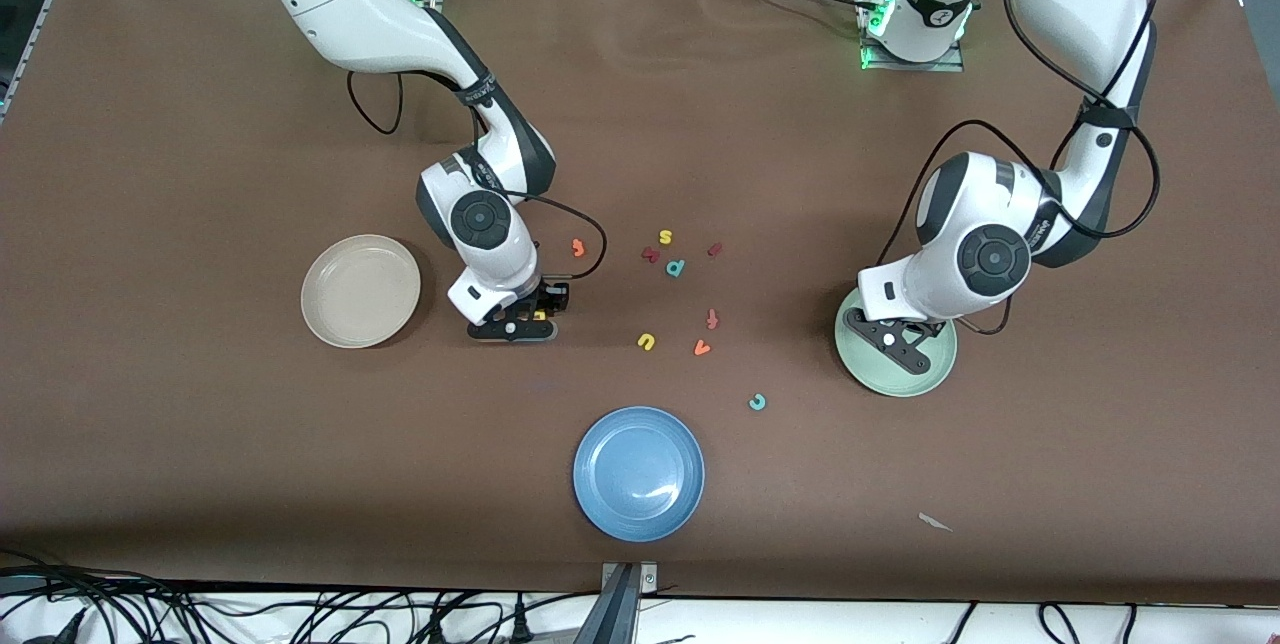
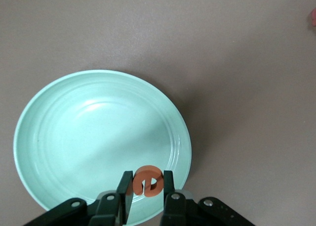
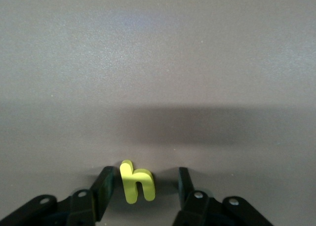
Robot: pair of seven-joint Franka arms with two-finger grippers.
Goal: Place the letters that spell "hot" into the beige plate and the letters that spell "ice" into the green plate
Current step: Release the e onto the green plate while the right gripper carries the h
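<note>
My left gripper [image 2: 148,179] is shut on the orange "e" [image 2: 148,181], holding it over the rim of the green plate [image 2: 89,137]; in the front view this gripper [image 1: 903,349] hangs over that plate [image 1: 925,379]. My right gripper [image 3: 147,179] is down at the table beside the beige plate [image 1: 360,290], open around the yellow "h" [image 3: 136,182]. One finger touches the letter and a gap shows at the other. The orange "t" [image 1: 577,246], a maroon "i" [image 1: 714,249] and the teal "c" [image 1: 758,402] lie on the table.
Loose letters lie mid-table: yellow "s" [image 1: 665,237], another maroon piece [image 1: 650,253], teal "p" [image 1: 676,268], red "f" [image 1: 712,318], yellow "u" [image 1: 646,341], orange "v" [image 1: 702,348]. A blue plate [image 1: 638,472] sits nearest the front camera.
</note>
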